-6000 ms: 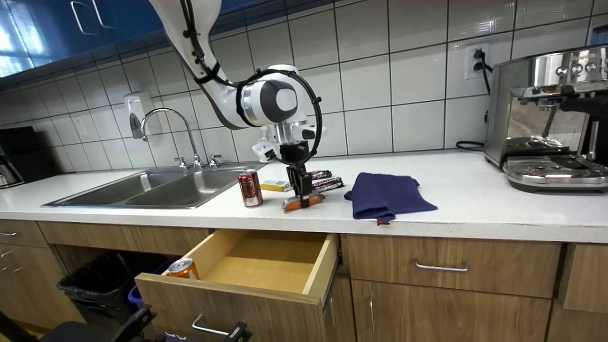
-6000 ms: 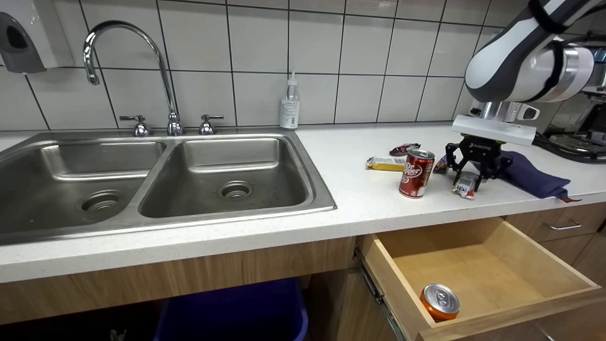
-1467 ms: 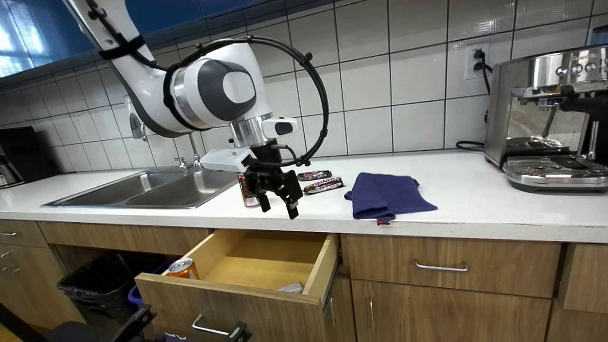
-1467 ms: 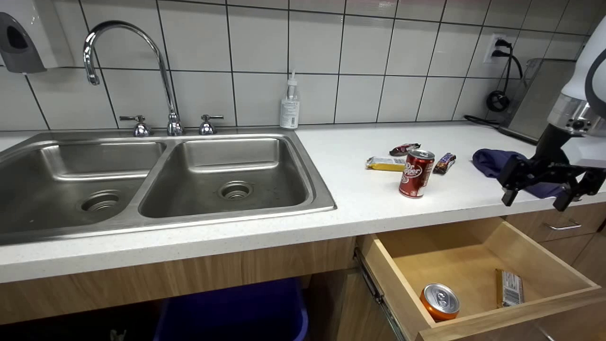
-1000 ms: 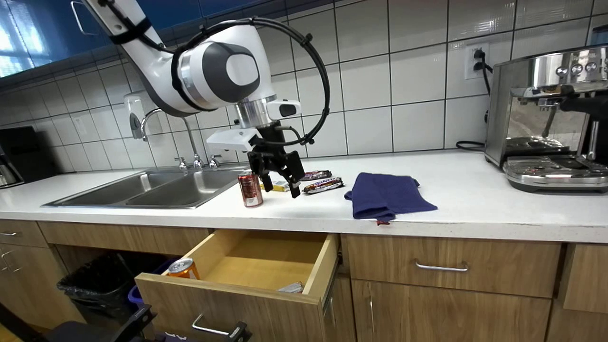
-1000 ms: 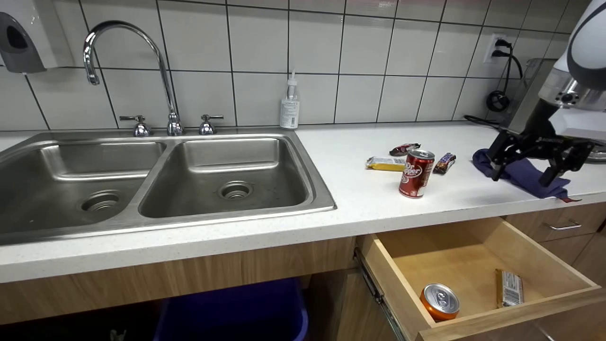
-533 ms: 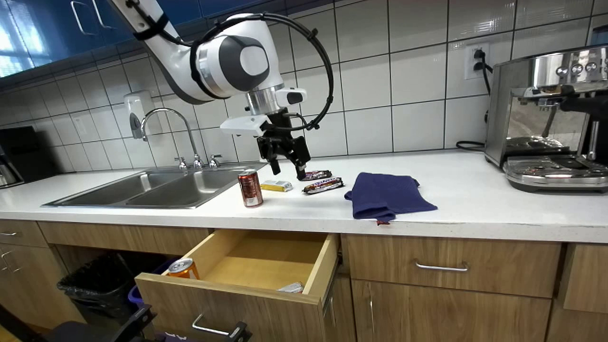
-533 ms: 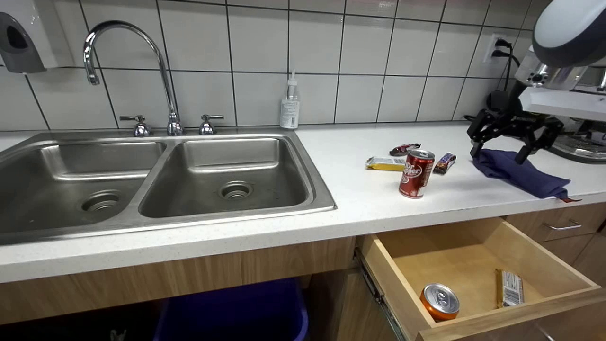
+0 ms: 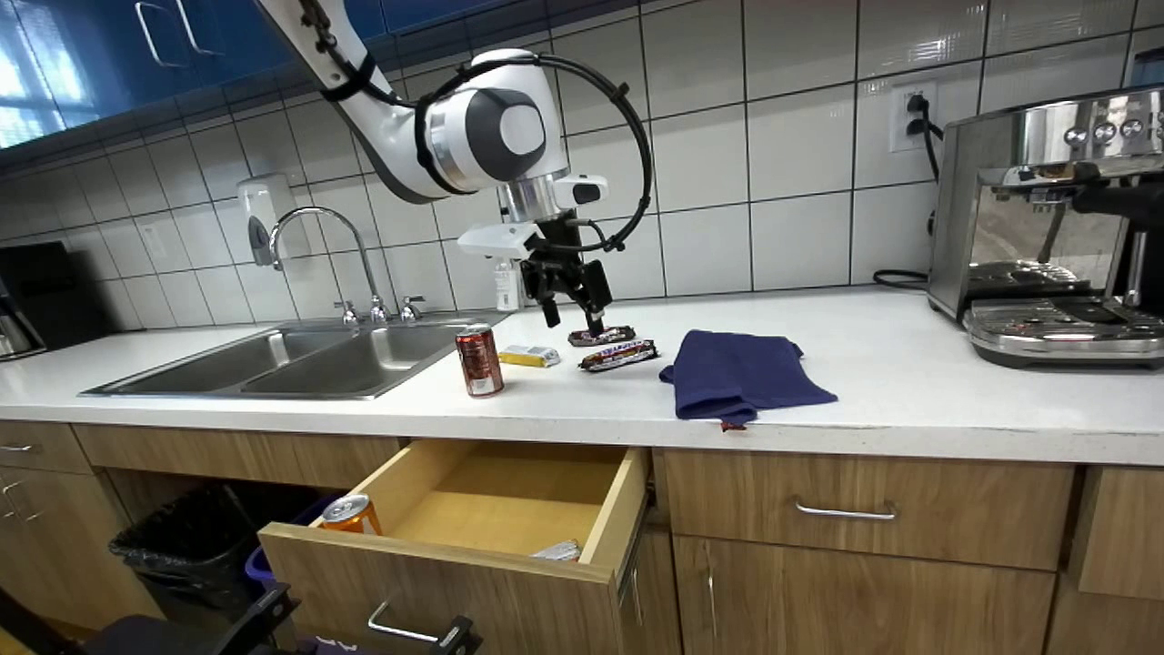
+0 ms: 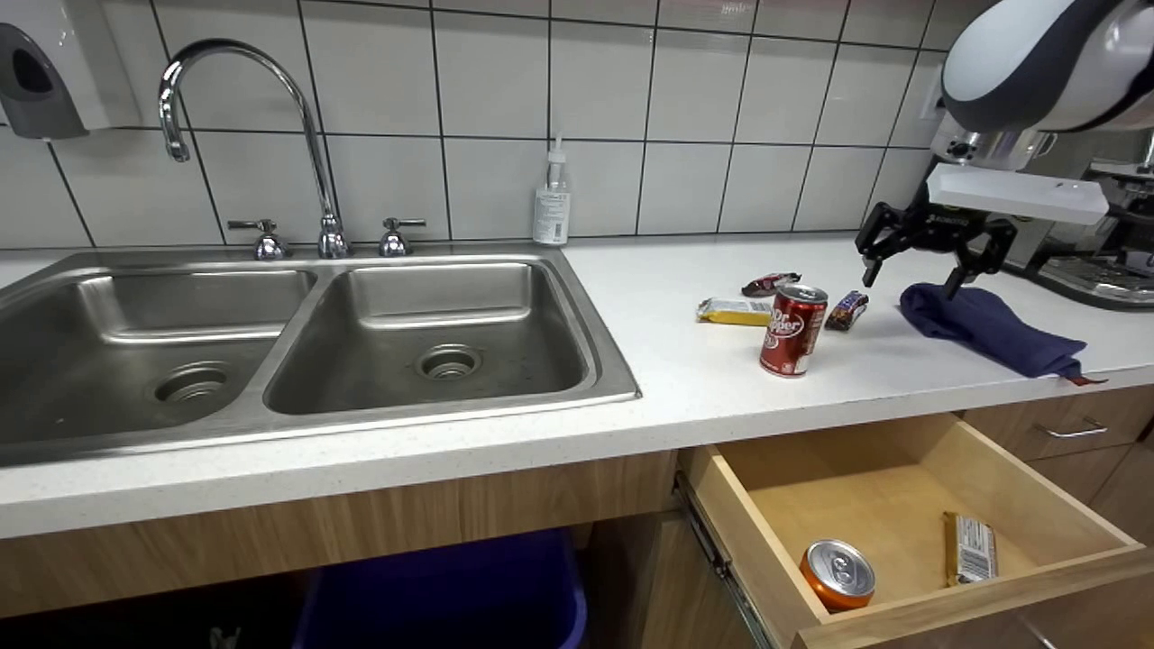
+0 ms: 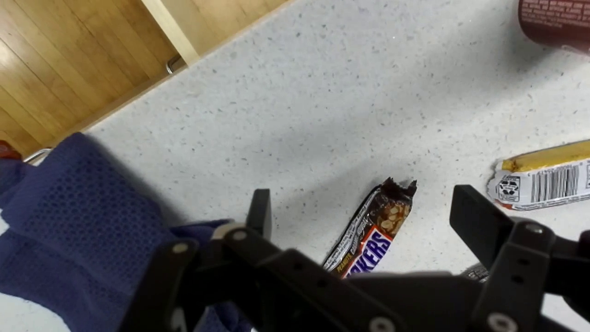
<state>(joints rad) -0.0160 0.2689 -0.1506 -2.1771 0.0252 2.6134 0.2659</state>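
My gripper (image 11: 364,203) hangs above the counter with its jaws wide apart and nothing held. Between and below its fingers, in the wrist view, lies a dark Snickers bar (image 11: 375,235), its lower end hidden by the gripper body. A second dark wrapper (image 11: 477,273) barely shows by the right finger; both dark bars (image 9: 618,355) lie under the gripper (image 9: 574,325) in an exterior view. A yellow and white bar (image 11: 553,180) is right of the jaws. The red soda can (image 10: 793,331) stands upright nearby. On the opposite side lies a crumpled blue cloth (image 11: 92,207).
Below the counter edge, the drawer (image 10: 883,487) is pulled out, holding an orange can (image 10: 838,575) and a wrapped bar (image 10: 972,548). A double sink (image 10: 622,388), soap bottle (image 10: 552,212) and coffee machine (image 9: 1064,246) flank the counter area.
Six seconds ago the gripper was down at an orange-wrapped bar on the counter; a wrapped bar now lies in the drawer. Since then the open gripper has risen and moved back over the counter.
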